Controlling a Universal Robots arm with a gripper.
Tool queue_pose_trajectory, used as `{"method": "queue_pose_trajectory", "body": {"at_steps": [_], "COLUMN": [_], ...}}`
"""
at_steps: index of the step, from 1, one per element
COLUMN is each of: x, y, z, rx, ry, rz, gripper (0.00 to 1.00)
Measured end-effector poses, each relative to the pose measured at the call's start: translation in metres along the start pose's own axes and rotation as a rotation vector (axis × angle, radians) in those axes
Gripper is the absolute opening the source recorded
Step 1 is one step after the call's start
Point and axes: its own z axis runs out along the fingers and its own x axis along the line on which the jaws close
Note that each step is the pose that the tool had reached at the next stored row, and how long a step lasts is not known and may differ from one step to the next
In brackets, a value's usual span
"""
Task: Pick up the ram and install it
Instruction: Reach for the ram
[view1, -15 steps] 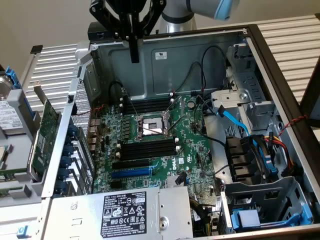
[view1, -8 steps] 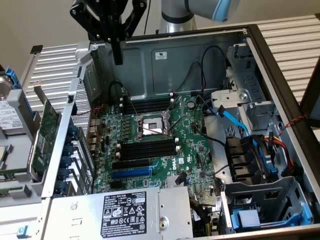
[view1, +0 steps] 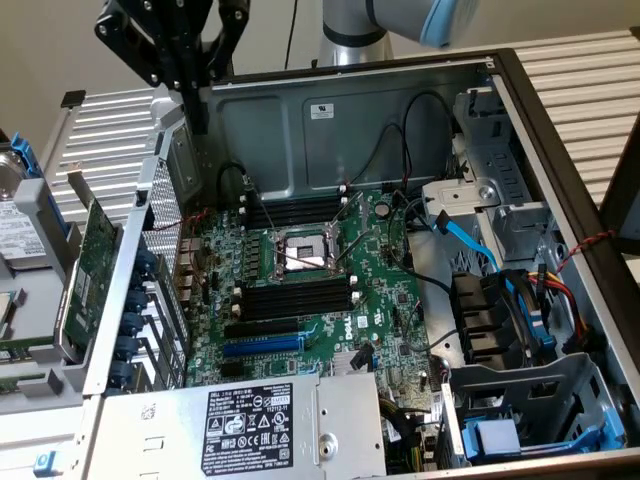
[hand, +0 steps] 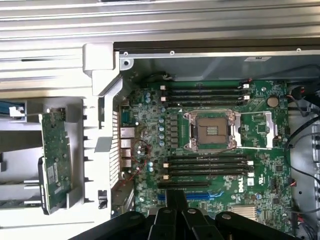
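Green motherboard (view1: 300, 275) lies flat in the open computer case (view1: 400, 100) in the exterior view. Two banks of black memory slots (view1: 295, 212) with white end clips sit on either side of the silver processor socket (view1: 303, 252). My gripper (view1: 200, 115) hangs above the case's rear corner, towards the exterior view's left, touching nothing. I cannot tell from here whether my hand is open or closed. Outside the case, on the exterior view's left, a green expansion card (view1: 95, 255) with a metal bracket rests tilted on a grey tray. I cannot make out the ram anywhere in this view.

From the wrist view I look straight down at the motherboard (hand: 260, 165), with the memory slots (hand: 207, 167) and processor socket (hand: 209, 131) in plain sight. My gripper (hand: 176, 202) shows as black shapes over the board's edge, nearest the blue slot, and its state stays unreadable. The expansion card (hand: 54, 155) lies outside the case wall. The ram does not show itself clearly here either, so I cannot place it.
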Motion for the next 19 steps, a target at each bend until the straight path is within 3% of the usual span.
{"method": "queue_pose_trajectory", "body": {"at_steps": [19], "x": [0.086], "y": [-0.0061], "z": [-0.0017], "rx": [0.0], "ry": [-0.0004], "rz": [0.0], "gripper": [0.11]}}
